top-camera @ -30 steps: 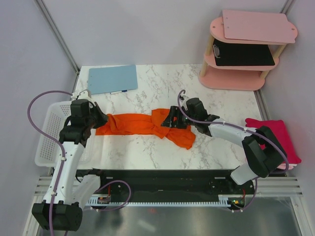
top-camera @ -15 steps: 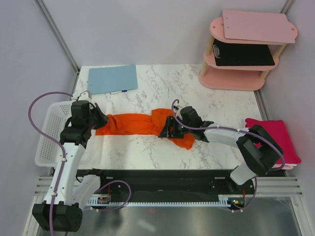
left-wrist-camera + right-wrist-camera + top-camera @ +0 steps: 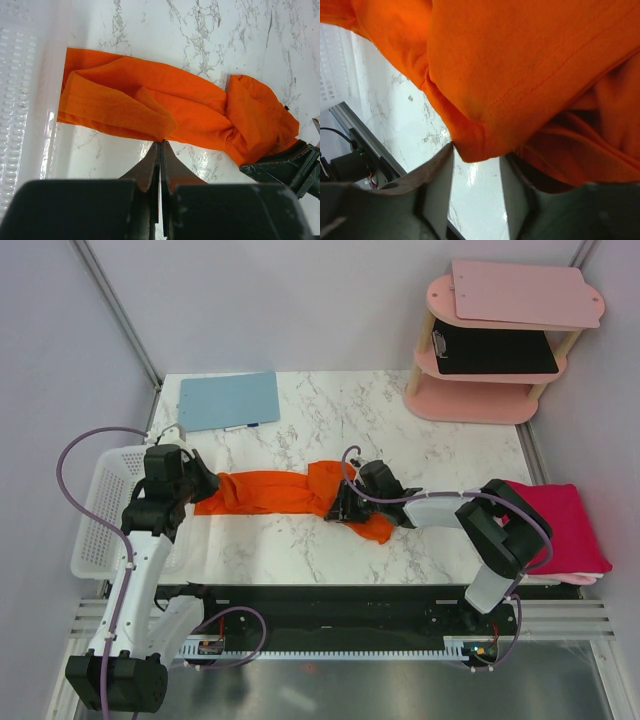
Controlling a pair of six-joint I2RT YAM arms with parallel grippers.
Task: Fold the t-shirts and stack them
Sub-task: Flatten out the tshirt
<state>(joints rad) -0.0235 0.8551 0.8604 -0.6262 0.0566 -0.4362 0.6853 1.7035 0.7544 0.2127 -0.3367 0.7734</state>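
The bright orange t-shirt (image 3: 270,492) lies stretched in a band across the middle of the table, bunched at its right end (image 3: 365,515). My left gripper (image 3: 205,485) is shut on a pinch of its near left edge (image 3: 161,140). My right gripper (image 3: 340,505) is low at the bunched right end; its jaws stand apart, with a corner of orange cloth (image 3: 480,145) hanging between the fingertips (image 3: 437,185). It also shows in the left wrist view (image 3: 295,162). The magenta-pink t-shirt (image 3: 565,525) lies folded at the table's right edge.
A white plastic basket (image 3: 95,520) stands at the left edge. A light-blue clipboard (image 3: 230,400) lies at the back left. A pink shelf stand (image 3: 480,400) at the back right holds a black clipboard (image 3: 495,350) and a pale pink board (image 3: 520,292).
My right arm has lowered its gripper onto the shirt's bunched right end. The left arm and the shirt's left end have not moved.
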